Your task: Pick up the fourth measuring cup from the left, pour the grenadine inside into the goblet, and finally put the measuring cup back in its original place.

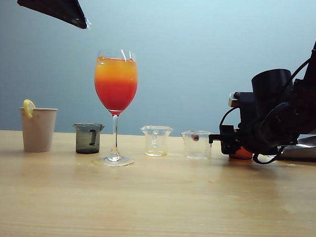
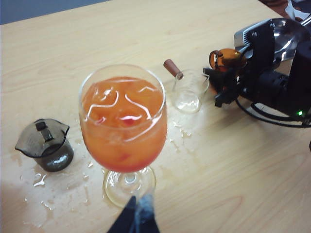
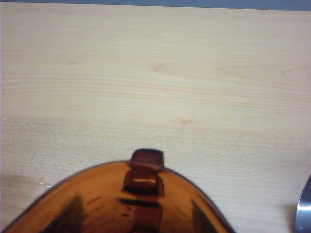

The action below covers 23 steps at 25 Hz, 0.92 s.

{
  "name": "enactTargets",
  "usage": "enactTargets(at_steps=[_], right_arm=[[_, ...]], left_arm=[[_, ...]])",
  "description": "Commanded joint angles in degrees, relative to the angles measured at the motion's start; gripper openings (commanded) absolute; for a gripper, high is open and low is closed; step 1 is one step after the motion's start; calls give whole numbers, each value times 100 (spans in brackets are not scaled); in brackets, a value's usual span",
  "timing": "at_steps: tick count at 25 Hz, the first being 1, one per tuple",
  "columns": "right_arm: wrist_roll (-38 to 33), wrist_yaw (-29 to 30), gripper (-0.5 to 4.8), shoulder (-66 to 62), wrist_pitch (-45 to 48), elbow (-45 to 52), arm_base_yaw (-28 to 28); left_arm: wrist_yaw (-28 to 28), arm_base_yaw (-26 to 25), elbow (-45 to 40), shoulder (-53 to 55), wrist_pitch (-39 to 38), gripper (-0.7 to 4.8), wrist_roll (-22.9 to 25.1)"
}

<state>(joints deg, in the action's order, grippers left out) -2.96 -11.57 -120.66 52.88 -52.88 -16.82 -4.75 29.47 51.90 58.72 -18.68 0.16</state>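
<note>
The goblet [image 1: 116,85] stands upright on the wooden table [image 1: 154,202], filled with a layered drink — orange above, the deep red grenadine [image 1: 115,98] settled at the bottom of the bowl. To its left sit a beige paper cup [image 1: 38,129] with a lemon slice [image 1: 28,107] on its rim and a smoky grey measuring cup [image 1: 88,138]; to its right stand two clear measuring cups [image 1: 156,140], the farther one [image 1: 197,144] with a small brown piece at its lip.

The right gripper [image 1: 216,138] is low at the right end of the row, just beside that farther clear cup. The amber-brown measuring cup [image 3: 121,201] sits right under its wrist camera with its base at table level — the fingers cannot be seen clearly on it, so I cannot tell whether it is gripped or released.

The left gripper [image 2: 136,218] hovers high above the goblet's foot, only a dark tip showing; it is shut and empty. Droplets [image 2: 41,179] lie spilled around the grey cup.
</note>
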Motion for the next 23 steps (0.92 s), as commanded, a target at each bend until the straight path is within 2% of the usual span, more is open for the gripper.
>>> enactTargets(at_steps=[1,2,3,9,23], right_arm=[[15,-4,321,-9,-205,13,4],[15,-4,369,-9,-205,13,4],[15,13,383,-9,-205,13,4],[15,13,383,31,-249,24,2],[15,9,383,693,-1073,92,2]], left_arm=[[-2,-7,22,-13,74,-5,-20],[0,-7,22,-13,63,-5,-17],[0,-7,22,-13,68,-5,-17],[-2,-7,22,-13,70,-5,-17],[-208,-7,24,-326,-50,-6,-15]])
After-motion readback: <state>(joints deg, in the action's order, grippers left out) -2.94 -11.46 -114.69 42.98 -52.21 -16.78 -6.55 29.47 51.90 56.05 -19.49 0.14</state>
